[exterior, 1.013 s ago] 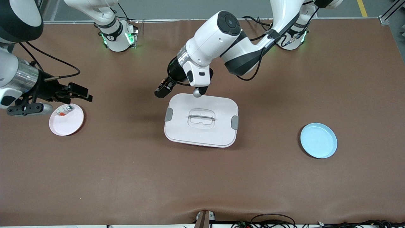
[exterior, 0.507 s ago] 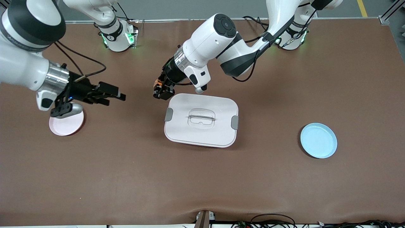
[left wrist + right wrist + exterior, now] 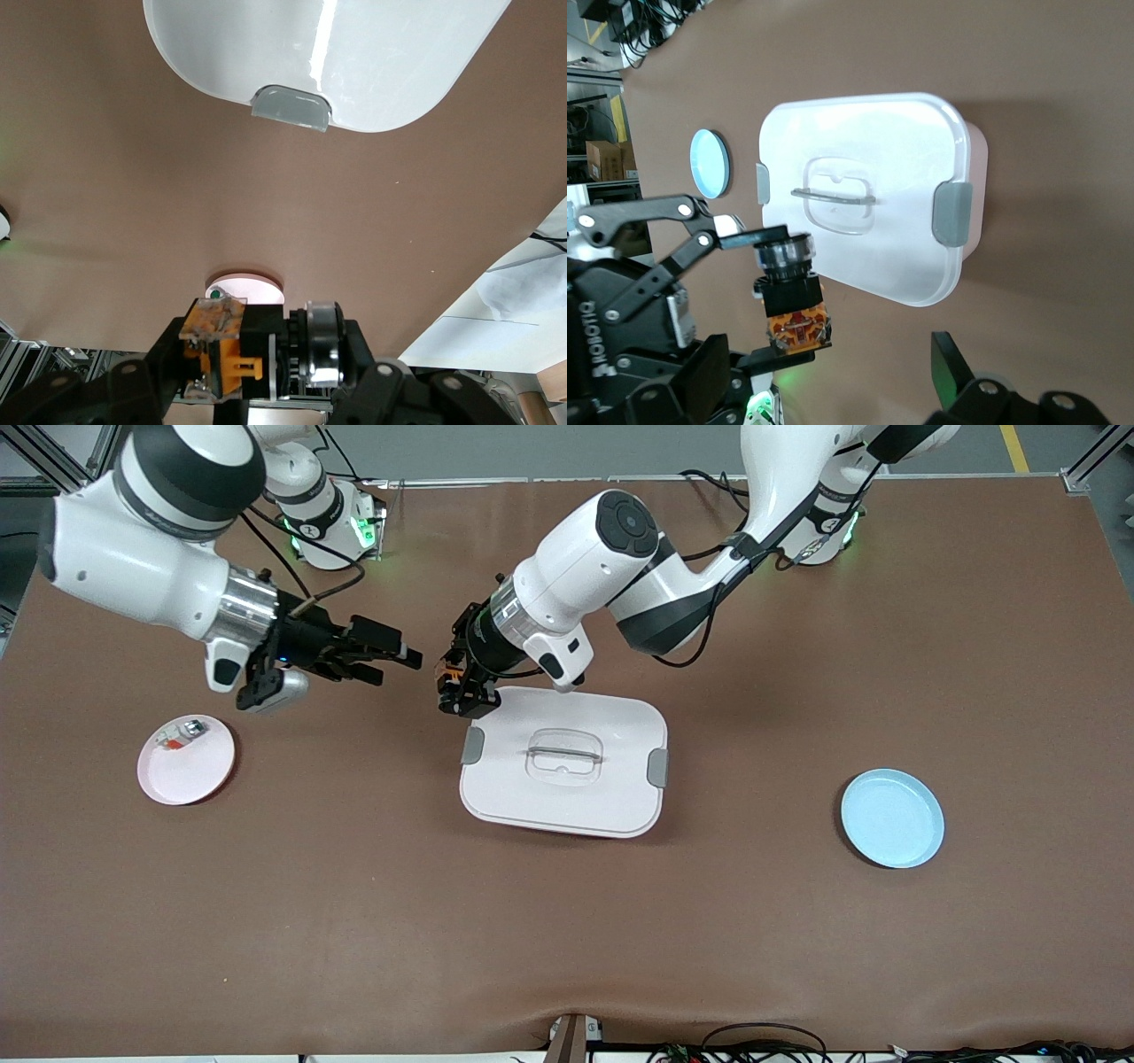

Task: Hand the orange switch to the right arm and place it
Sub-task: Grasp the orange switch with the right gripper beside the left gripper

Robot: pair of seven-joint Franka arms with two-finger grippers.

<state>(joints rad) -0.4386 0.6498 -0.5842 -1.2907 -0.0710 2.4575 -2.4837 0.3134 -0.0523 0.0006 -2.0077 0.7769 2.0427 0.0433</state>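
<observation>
My left gripper (image 3: 461,695) hangs over the table just beside the white lidded box (image 3: 564,760) and is shut on the orange switch (image 3: 448,677), a small black body with an orange part. The switch shows clamped between the fingers in the left wrist view (image 3: 221,345). My right gripper (image 3: 394,662) is open and points at the switch from a short gap away, not touching it. In the right wrist view the switch (image 3: 793,301) sits ahead of my right gripper (image 3: 828,381), between its spread fingers.
A pink plate (image 3: 186,760) at the right arm's end holds a small whitish-silver piece with a red bit (image 3: 180,735). A blue plate (image 3: 892,818) lies at the left arm's end. The white box has grey clips and a clear handle.
My right arm has swung from over the pink plate toward the middle, up to the left gripper. My left gripper has turned a little with the switch in it.
</observation>
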